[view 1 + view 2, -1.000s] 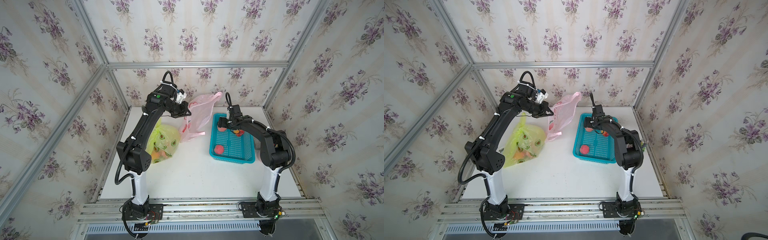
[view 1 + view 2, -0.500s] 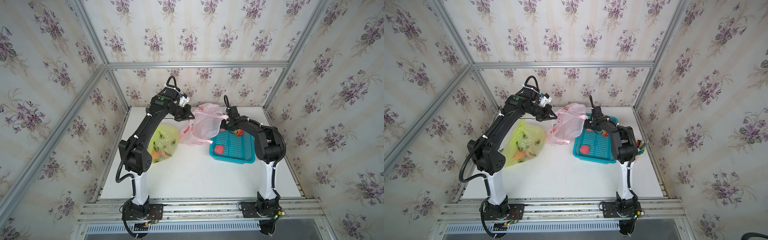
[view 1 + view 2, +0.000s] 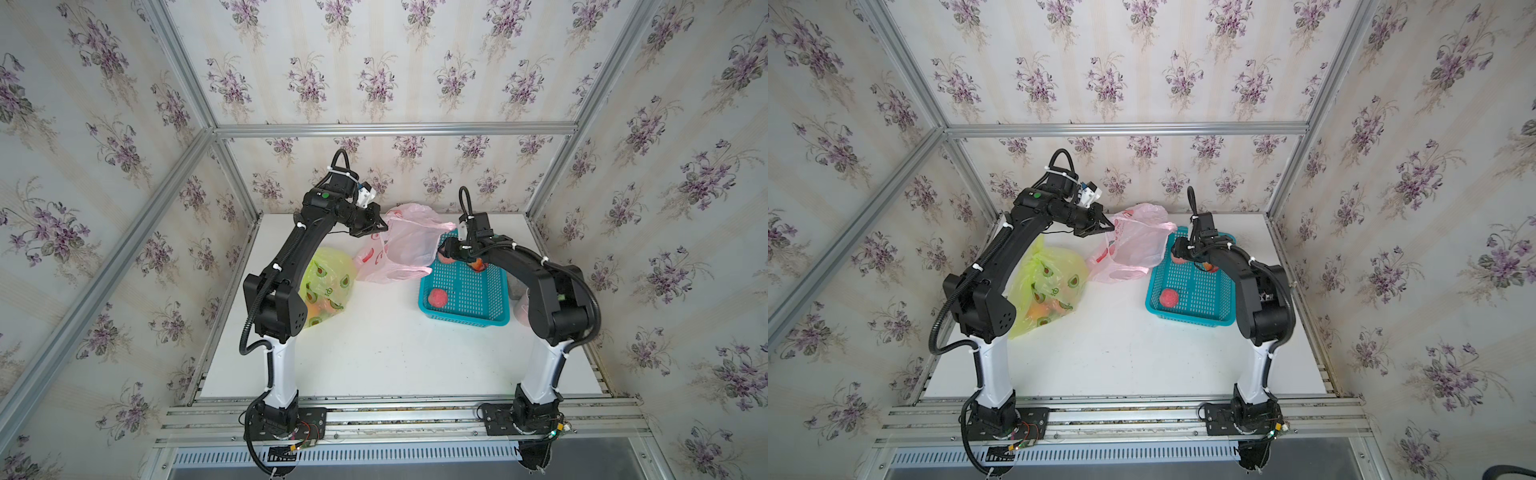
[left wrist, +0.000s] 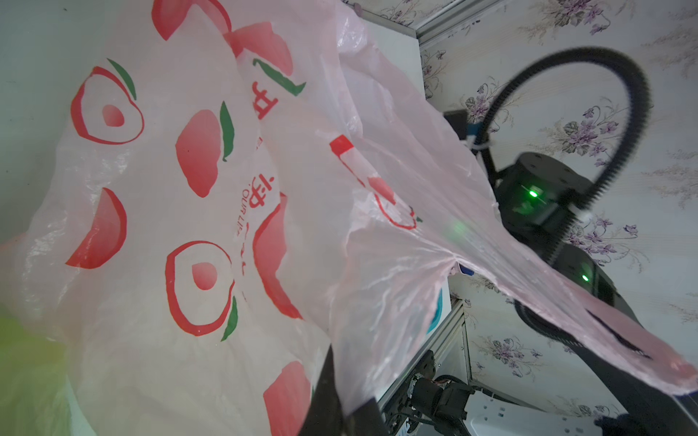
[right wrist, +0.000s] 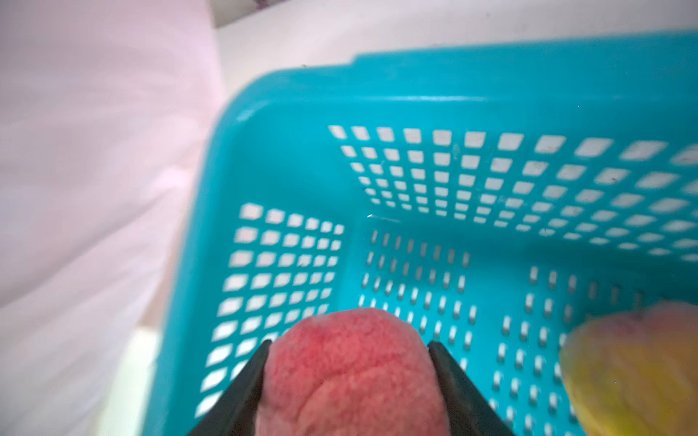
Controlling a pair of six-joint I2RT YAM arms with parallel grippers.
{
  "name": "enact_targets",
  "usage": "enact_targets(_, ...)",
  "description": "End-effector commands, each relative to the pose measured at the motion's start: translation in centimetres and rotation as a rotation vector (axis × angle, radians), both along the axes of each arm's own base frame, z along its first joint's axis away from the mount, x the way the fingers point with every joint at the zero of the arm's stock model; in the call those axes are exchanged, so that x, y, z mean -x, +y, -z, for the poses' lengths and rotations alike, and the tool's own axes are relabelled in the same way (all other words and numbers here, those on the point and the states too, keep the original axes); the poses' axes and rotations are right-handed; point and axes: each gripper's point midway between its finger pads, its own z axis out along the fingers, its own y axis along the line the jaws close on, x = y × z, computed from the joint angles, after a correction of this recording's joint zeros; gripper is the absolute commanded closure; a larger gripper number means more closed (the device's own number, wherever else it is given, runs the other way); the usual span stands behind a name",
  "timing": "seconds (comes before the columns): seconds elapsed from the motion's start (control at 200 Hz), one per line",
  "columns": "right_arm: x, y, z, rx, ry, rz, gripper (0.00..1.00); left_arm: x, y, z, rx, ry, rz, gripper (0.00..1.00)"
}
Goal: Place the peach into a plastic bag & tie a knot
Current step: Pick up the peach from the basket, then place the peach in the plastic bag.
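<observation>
Clamps pink printed plastic bag (image 3: pixel 409 245) in clenched left end effector (image 3: pixel 384 227). Pinches fuzzy red peach (image 5: pixel 351 377) between right end effector (image 5: pixel 349 343) fingers. Reads "OUR LIFE" on bag.

A white table (image 3: pixel 395 353) is pictured with three things laid on it: a yellow-green printed bag (image 3: pixel 328 274), placed below and to the left of the left gripper (image 3: pixel 383 227); a pink plastic bag (image 3: pixel 409 245), its lower end rested on the surface between the two grippers; and a teal basket (image 3: pixel 469 291), set beneath the right gripper (image 3: pixel 446 252).
</observation>
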Motion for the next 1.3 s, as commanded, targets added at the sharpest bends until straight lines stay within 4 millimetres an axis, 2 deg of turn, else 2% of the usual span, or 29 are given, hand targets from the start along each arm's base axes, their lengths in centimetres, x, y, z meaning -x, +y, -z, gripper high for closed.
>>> enact_targets(0.0, 2.7, 0.8, -3.6, -0.088, -0.053, -0.04, 0.56, -0.8, -0.1, -0.6, 0.026, -0.011, -0.012, 1.0)
enact_targets(0.22, 10.2, -0.3, -7.3, -0.129, -0.092, -0.063, 0.6, -1.6, -0.3, -0.8, 0.046, -0.02, -0.025, 1.0)
enact_targets(0.295, 12.1, 0.7, -9.2, -0.173, -0.131, -0.098, 0.61, -1.5, -0.3, -0.8, 0.049, -0.017, -0.022, 1.0)
enact_targets(0.37, 12.7, 2.2, -11.5, -0.223, -0.181, -0.14, 0.59, -1.3, -0.3, -0.6, 0.05, -0.011, -0.019, 1.0)
enact_targets(0.47, 11.3, 3.3, -13.3, -0.267, -0.214, -0.148, 0.59, -0.9, -0.4, -0.5, 0.053, -0.003, -0.012, 1.0)
enact_targets(0.55, 9.4, 4.5, -13.8, -0.284, -0.206, -0.168, 0.61, -0.5, -0.4, -0.6, 0.051, -0.003, -0.009, 1.0)
enact_targets(0.704, 6.3, 8.1, -14.6, -0.303, -0.201, -0.229, 0.62, 0.6, -0.6, -1.3, 0.059, -0.01, 0.002, 1.0)
enact_targets(0.804, 4.4, 9.7, -14.2, -0.294, -0.184, -0.243, 0.61, 1.5, -1.1, -2.8, 0.078, -0.031, 0.019, 1.0)
enact_targets(0.874, 2.9, 10.0, -14.2, -0.278, -0.188, -0.228, 0.61, 2.4, -1.9, -4.3, 0.1, -0.053, 0.043, 1.0)
enact_targets(1.044, 0.2, 10.7, -16.1, -0.241, -0.208, -0.232, 0.6, 5.5, -3.3, -7.6, 0.136, -0.102, 0.097, 1.0)
enact_targets(1.149, 0.1, 11.5, -16.9, -0.236, -0.213, -0.259, 0.6, 6.3, -2.8, -7.9, 0.148, -0.119, 0.087, 1.0)
enact_targets(1.254, 1.5, 12.2, -17.0, -0.267, -0.198, -0.298, 0.57, 6.1, -2.0, -6.4, 0.137, -0.103, 0.059, 1.0)
enact_targets(1.299, 2.4, 12.5, -16.4, -0.279, -0.18, -0.312, 0.56, 5.8, -1.6, -5.6, 0.143, -0.093, 0.04, 1.0)
